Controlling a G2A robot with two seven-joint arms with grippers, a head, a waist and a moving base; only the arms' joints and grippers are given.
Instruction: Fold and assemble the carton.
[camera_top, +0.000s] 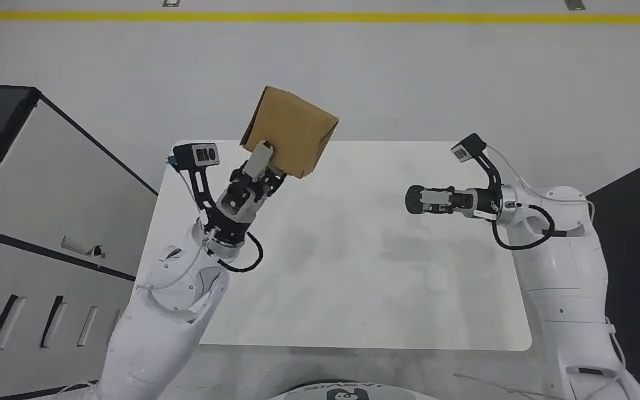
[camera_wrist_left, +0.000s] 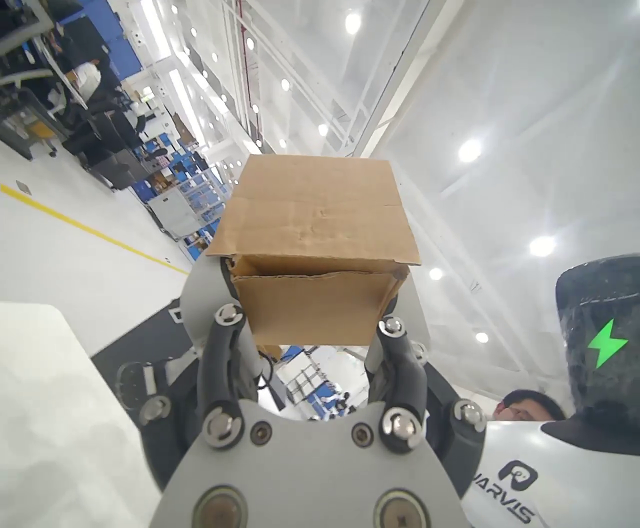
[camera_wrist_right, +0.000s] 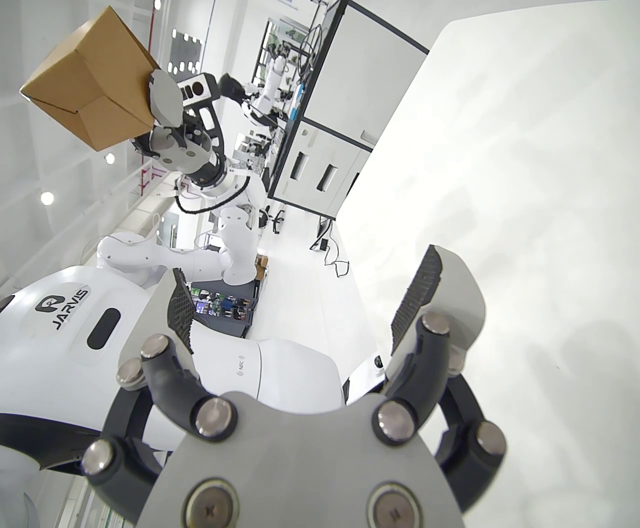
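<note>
The brown cardboard carton (camera_top: 292, 129) is folded into a box shape and is held up in the air over the table's far left corner. My left gripper (camera_top: 268, 167) is shut on its lower end. In the left wrist view the carton (camera_wrist_left: 314, 227) sits between the two fingers, a loose flap (camera_wrist_left: 310, 310) hanging toward the camera. From the right wrist view the carton (camera_wrist_right: 87, 80) appears far off, held by the left gripper (camera_wrist_right: 157, 107). My right gripper (camera_top: 412, 199) hovers over the right part of the table, open, nothing between its fingers (camera_wrist_right: 430, 295).
The white table (camera_top: 370, 290) lies under both arms. A grey cabinet (camera_top: 50, 210) stands close to the table's left side. A yellow floor line (camera_top: 320, 17) runs beyond the far edge.
</note>
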